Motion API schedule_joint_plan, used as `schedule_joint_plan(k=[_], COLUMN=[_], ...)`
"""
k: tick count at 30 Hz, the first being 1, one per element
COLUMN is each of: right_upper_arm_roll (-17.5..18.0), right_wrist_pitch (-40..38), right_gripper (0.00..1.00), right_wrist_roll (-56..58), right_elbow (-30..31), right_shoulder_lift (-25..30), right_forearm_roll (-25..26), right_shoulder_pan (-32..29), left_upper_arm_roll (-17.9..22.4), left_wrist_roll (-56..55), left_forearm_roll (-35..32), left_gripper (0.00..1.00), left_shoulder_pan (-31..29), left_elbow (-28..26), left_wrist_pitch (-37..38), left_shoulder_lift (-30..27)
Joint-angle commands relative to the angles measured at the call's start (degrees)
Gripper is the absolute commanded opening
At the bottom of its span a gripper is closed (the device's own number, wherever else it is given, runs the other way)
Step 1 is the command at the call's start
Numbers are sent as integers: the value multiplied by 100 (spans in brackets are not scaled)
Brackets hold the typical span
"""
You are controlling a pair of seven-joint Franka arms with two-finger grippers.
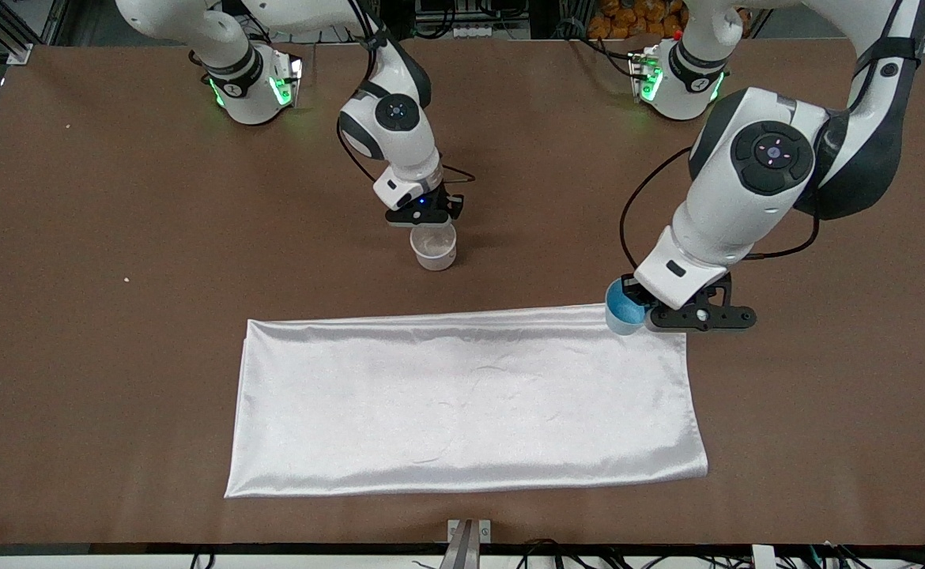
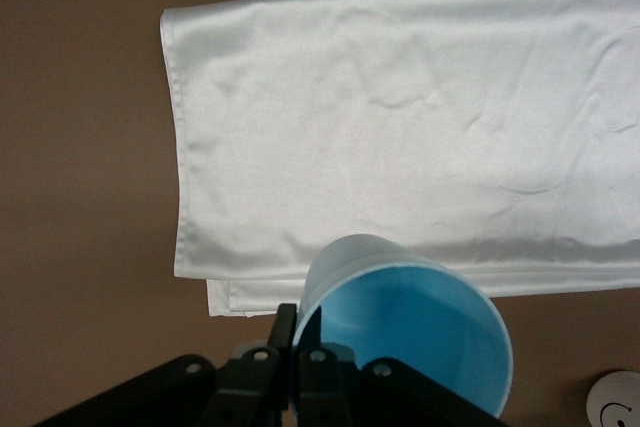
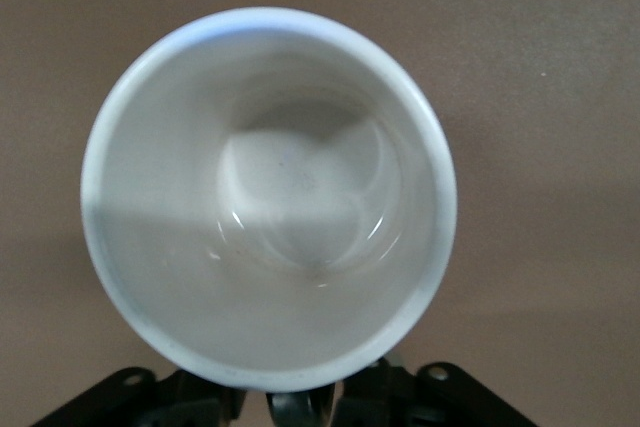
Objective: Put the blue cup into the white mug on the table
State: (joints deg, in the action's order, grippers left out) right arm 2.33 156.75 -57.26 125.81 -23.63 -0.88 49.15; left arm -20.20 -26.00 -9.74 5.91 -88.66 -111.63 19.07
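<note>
Holding the cup (image 1: 623,310) by its rim over the cloth's (image 1: 462,403) corner, the left gripper (image 1: 646,310) sits well apart from the mug (image 1: 434,246), which lies toward the right arm's end of the worktop (image 1: 115,276), farther from the camera, upright on the table in the opening right gripper (image 1: 424,215).

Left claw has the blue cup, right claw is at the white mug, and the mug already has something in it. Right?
Not quite: the white mug is empty, as the right wrist view shows. The rest holds: the left claw grips the blue cup, and the right claw is at the mug.
</note>
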Motion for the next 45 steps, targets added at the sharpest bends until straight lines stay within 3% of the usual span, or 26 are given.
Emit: schedule_joint_plan(k=[1,7,14,23,36,45], right_upper_arm_roll=[-40,-40,-57,-48,-40,-40], right_wrist_pitch=[-4,-285,-1216,-2429,-2826,-2817], right_gripper=[100,100,100,100,100,100], right_wrist_roll=[-549,-540,-391,417,2578,3721], right_elbow=[31,5,-250,-874,-1779,-2280], right_shoulder_lift=[113,429,834,1036,562,-70], right_forearm_roll=[114,114,114,114,35,26], right_shoulder_pan=[51,33,-72,-766,-2716,-3640], left_upper_arm_roll=[-45,-54,-54,-54,-45,-28], left_wrist_roll=[-124,-142,-564,-1529,-2901,-3710], left_forearm_roll=[-2,121,359,350,288,288], left_gripper=[0,0,0,0,0,0], left_shoulder_pan=[33,173,410,990,1896,2432], left_elbow=[24,24,15,24,15,50], left_wrist_pitch=[106,238,273,273,273,107], left_shoulder_lift=[-26,-35,-17,62,299,616])
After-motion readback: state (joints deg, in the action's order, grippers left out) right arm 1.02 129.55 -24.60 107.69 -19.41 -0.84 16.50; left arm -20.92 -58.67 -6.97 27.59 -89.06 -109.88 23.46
